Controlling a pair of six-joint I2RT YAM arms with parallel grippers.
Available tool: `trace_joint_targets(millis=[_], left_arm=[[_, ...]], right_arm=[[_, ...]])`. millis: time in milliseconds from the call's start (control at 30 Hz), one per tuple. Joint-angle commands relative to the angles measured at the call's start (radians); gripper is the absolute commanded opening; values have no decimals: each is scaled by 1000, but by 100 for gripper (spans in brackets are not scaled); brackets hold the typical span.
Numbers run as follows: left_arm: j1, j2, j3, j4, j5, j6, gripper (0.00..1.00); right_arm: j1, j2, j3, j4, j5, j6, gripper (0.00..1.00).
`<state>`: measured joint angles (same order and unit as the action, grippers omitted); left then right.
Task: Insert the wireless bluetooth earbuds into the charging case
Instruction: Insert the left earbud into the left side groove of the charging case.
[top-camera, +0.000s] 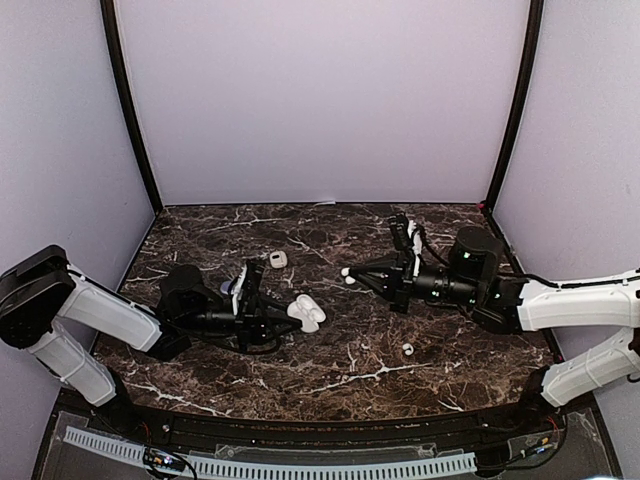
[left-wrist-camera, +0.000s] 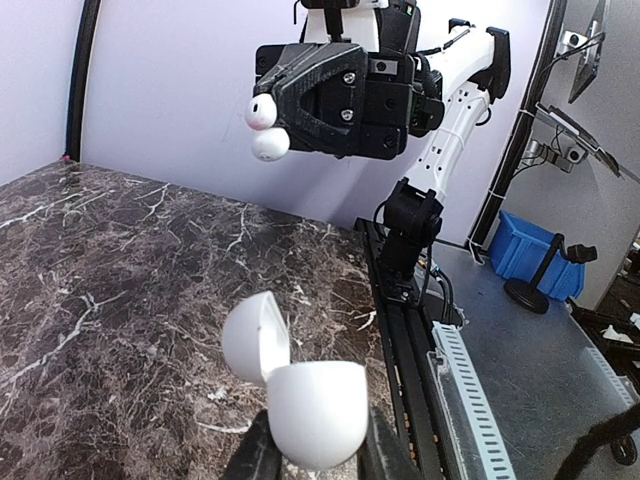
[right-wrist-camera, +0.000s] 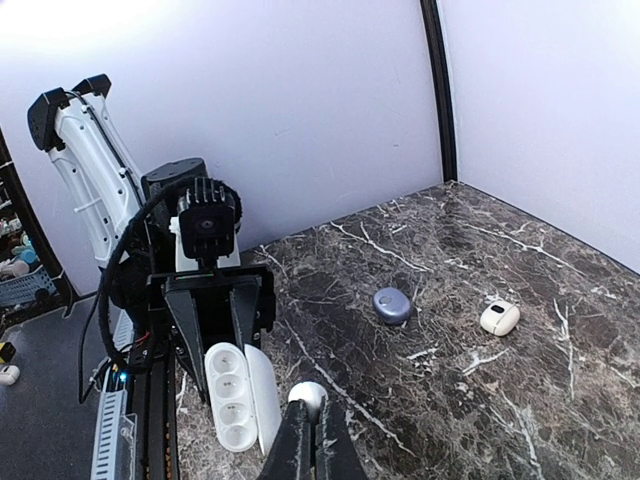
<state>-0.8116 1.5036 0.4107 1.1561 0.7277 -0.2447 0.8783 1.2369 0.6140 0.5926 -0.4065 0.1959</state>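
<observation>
Surface: a dark marble table (top-camera: 350, 375) with white veins.
Room: plain lilac walls (top-camera: 320, 100) on three sides, with black posts in the back corners.
Left arm: stretched low over the table and pointing right. The left gripper (left-wrist-camera: 318, 452) is clamped on the lower shell of the charging case (left-wrist-camera: 315, 412).
Charging case: white and egg-shaped, held left of the table's centre with its lid swung open towards the other arm.
Right arm: reaches in low from the right. The right gripper (right-wrist-camera: 310, 418) is pinched on an earbud (right-wrist-camera: 308, 393) and held apart from the case, facing it.
Earbud: white. From the left wrist it shows two pale lobes, which may be one bud.
Second earbud (top-camera: 408, 348): lying loose on the marble below the right arm.
Other cases: a cream case (right-wrist-camera: 499, 318) and a blue-grey case (right-wrist-camera: 392, 304), near each other towards the back.
</observation>
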Motion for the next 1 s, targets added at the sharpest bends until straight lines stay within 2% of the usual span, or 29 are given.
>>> trace_joint_targets(millis=[0, 567, 967], left_arm=[[5, 0, 20, 53, 17, -10, 16], [3, 0, 7, 69, 15, -8, 15], [2, 1, -5, 107, 13, -25, 16]], right_arm=[[27, 10, -12, 102, 17, 20, 0], [46, 38, 8, 123, 43, 34, 0], [127, 120, 36, 253, 27, 49, 0]])
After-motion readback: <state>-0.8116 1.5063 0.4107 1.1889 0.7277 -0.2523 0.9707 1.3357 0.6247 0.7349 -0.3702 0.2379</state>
